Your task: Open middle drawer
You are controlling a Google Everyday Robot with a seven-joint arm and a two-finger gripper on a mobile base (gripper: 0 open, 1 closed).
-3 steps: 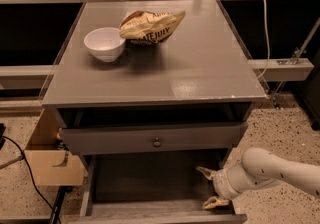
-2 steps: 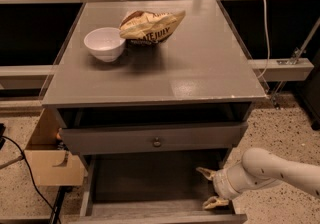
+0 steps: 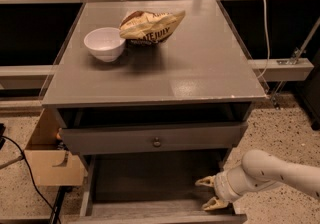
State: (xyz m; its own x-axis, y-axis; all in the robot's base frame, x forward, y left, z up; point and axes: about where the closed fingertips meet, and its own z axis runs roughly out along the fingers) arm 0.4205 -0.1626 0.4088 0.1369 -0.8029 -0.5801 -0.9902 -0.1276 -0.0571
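**Gripper [image 3: 201, 194] spread at the near right of the open middle drawer [image 3: 145, 178]**

Its two fingers stand apart, pinching nothing, just above the drawer's near right corner and close behind the front panel. The grey cabinet [image 3: 200, 68] fills the middle of the scene. The middle drawer sits low in it, well out toward the near side, with its shallow grey floor bare to view. Above it the upper drawer [image 3: 110, 140] is out only a little, with a dark gap over its front.

The middle drawer looks open or nearly so, and I judge the step in hand to be the grasp on its front edge. Any last pull should run straight toward the near side (a sideways tug could bind the drawer). It should stop before the drawer comes free. The fingers can then open and lift clear without catching the front panel or the upper drawer.

Counted: one cabinet, two drawers in view, one cardboard box [image 3: 47, 160] at the left, one crumpled snack bag [image 3: 151, 25], one white bowl [image 3: 105, 43] right beside it, one knob [image 3: 156, 142]
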